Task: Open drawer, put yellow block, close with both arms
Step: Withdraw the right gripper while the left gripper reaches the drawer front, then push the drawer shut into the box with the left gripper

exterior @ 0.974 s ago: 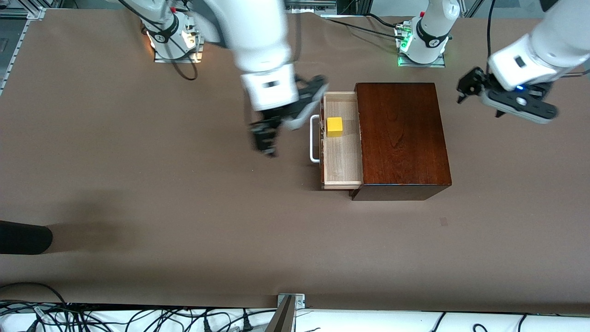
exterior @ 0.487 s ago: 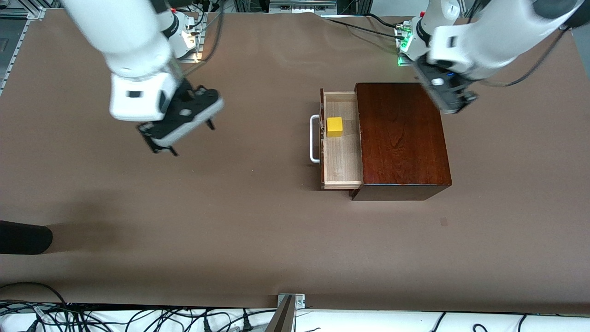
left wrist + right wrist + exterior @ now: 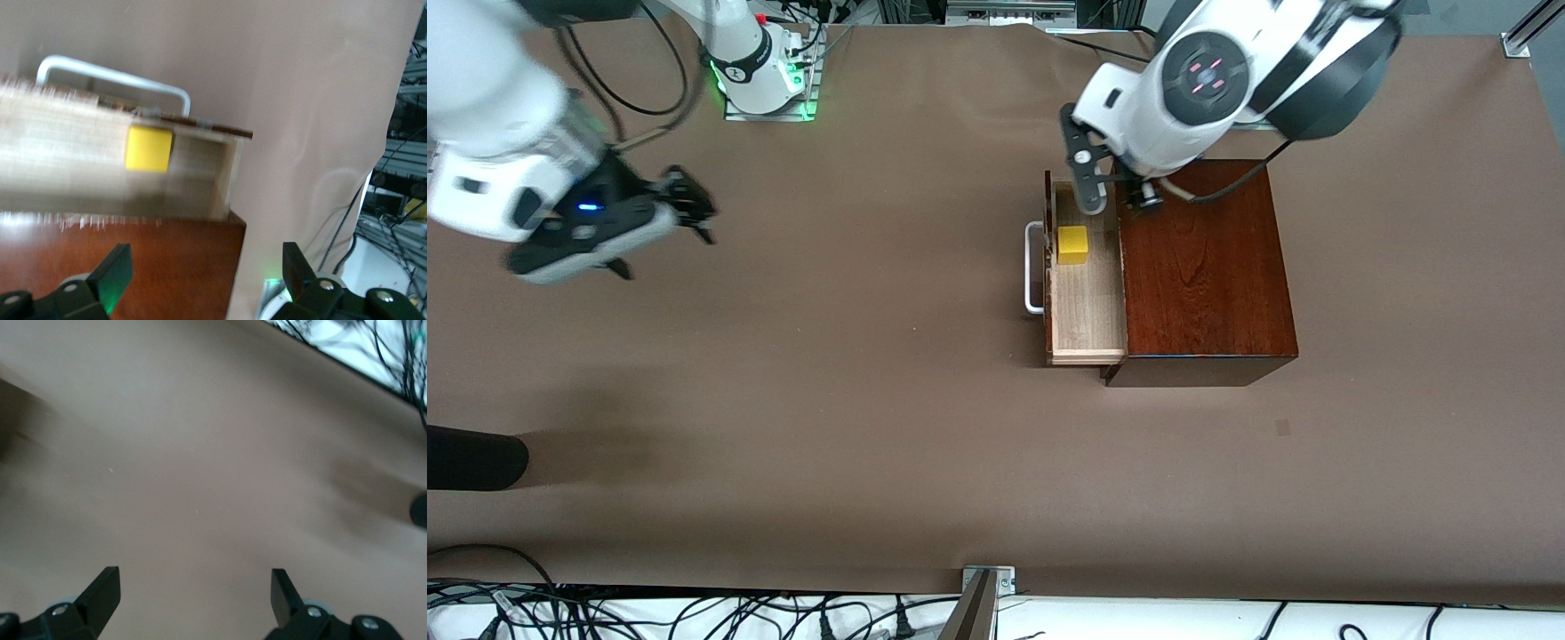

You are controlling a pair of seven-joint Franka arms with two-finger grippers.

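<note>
The drawer [image 3: 1087,307] stands pulled out of the dark mahogany box [image 3: 1200,267], its white handle [image 3: 1033,267] facing the right arm's end of the table. Inside the pale tray lies the yellow block [image 3: 1073,244], also in the left wrist view as the block [image 3: 149,149] in the tray [image 3: 67,153]. My left gripper [image 3: 1116,191] hangs open over the seam between drawer and box, at the corner nearest the bases; its open jaws [image 3: 207,270] frame the box top [image 3: 133,260]. My right gripper [image 3: 694,209] hovers open and empty [image 3: 193,587] over bare table, well away from the drawer.
A dark rounded object [image 3: 471,458] pokes in at the table's edge at the right arm's end, nearer the camera. Cables and a metal bracket [image 3: 987,578] line the front edge. The brown table [image 3: 827,400] spreads wide around the box.
The right arm has swung away from the drawer handle to its own end of the table. The left arm has swept in from its end to above the box and drawer.
</note>
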